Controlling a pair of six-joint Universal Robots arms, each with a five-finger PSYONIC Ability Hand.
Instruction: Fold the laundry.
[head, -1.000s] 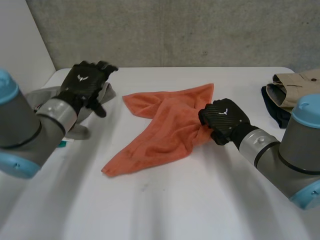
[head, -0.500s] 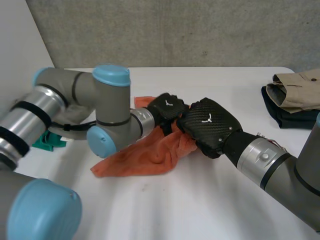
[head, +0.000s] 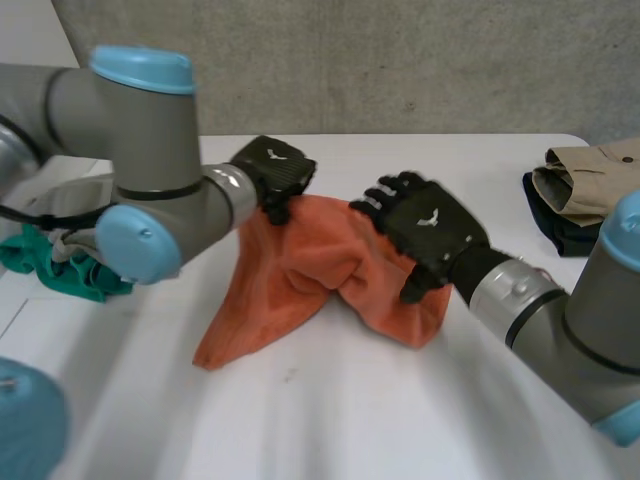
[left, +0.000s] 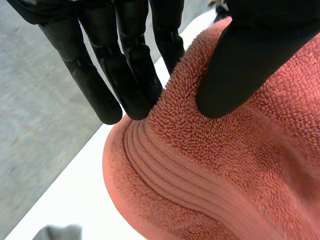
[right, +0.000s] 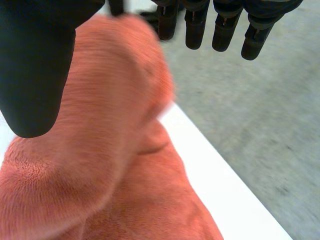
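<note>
– What sort of room am I working in?
– A lab or test bay, I'd say, not a home. I see a bare concrete wall (head: 420, 60) behind a plain white table (head: 330, 420), with two robot arms (head: 150, 150) at it.
– Anything homely?
– Only laundry: folded clothes (head: 590, 170) at the table's right edge, a green cloth (head: 40, 265) at its left.

Green cloth (head: 35, 264) partly behind left arm (head: 140, 185)
</note>
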